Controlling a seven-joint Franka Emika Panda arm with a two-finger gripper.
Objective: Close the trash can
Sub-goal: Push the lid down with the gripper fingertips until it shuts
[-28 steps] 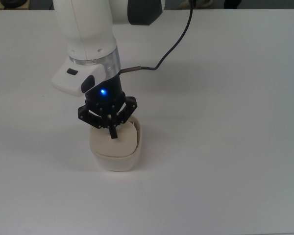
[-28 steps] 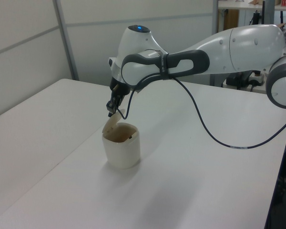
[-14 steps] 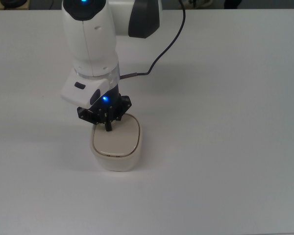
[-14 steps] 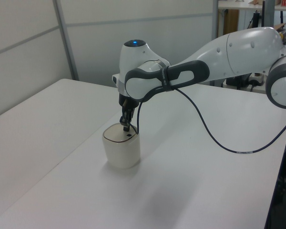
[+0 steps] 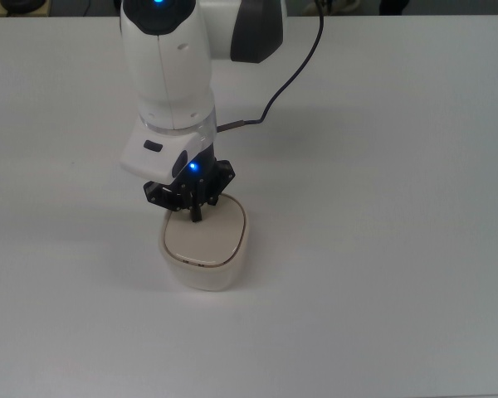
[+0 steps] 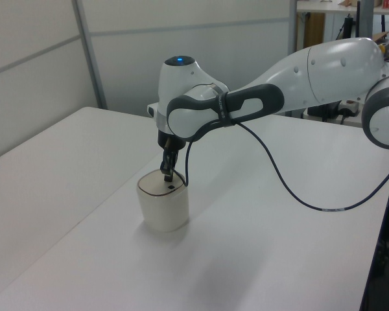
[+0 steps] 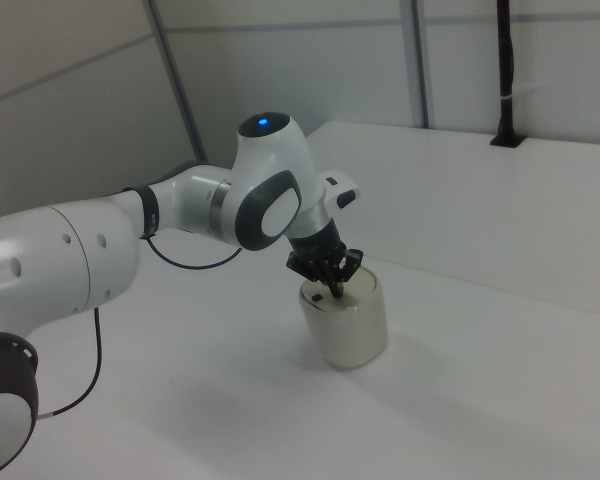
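Since half a second ago, the trash can (image 5: 205, 244) has been shifted slightly toward the top view's right, its lid lying flat as before, though a second ago it stood raised. One trash can and one arm are seen on the white counter (image 5: 382, 249). The gripper (image 5: 196, 215) is pressed together, fingertips resting on the lid near its far edge; nothing is held.
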